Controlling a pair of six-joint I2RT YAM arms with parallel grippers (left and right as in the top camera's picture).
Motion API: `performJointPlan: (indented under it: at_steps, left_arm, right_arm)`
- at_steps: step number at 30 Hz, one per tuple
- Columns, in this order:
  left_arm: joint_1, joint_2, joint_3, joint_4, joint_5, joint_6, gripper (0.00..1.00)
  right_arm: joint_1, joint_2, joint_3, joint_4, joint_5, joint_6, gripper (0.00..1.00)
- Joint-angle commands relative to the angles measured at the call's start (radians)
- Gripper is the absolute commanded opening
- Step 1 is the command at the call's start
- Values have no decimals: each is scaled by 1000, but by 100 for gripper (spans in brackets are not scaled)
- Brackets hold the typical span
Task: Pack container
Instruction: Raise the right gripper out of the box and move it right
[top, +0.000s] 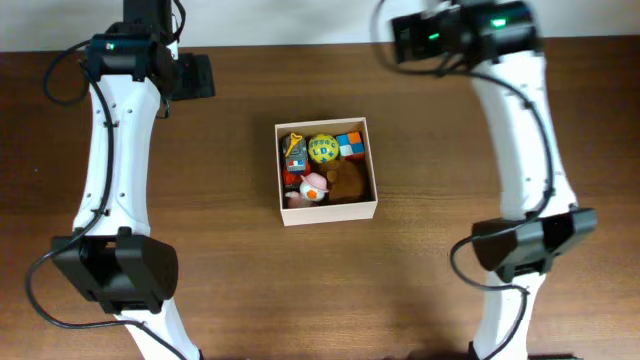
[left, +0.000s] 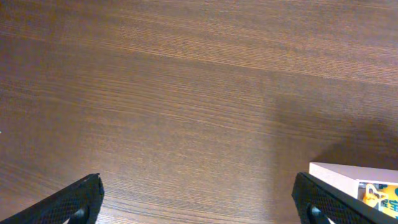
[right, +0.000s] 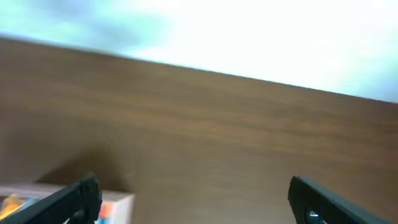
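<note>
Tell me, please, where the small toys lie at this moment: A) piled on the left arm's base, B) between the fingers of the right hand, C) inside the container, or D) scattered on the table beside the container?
C: the overhead view shows the brown plush, the colour cube and the yellow ball all lying within the walls of the container.

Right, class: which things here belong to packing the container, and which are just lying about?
Job: container; inside it, colour cube, yellow-blue ball, brown plush toy, white-pink toy.
Lying about: nothing loose seen; only the wooden table.
</note>
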Motion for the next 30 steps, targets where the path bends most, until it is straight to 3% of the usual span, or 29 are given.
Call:
performJointPlan:
  at_steps: [1,30]
  left_arm:
    - [-2,6,15,0,-7,-13,99]
    - [-2,6,15,0,-7,-13,99]
  right_arm:
    - [-48,-29,21,-7,35,16,99]
    - [-90,-29,21,-17,35,15,99]
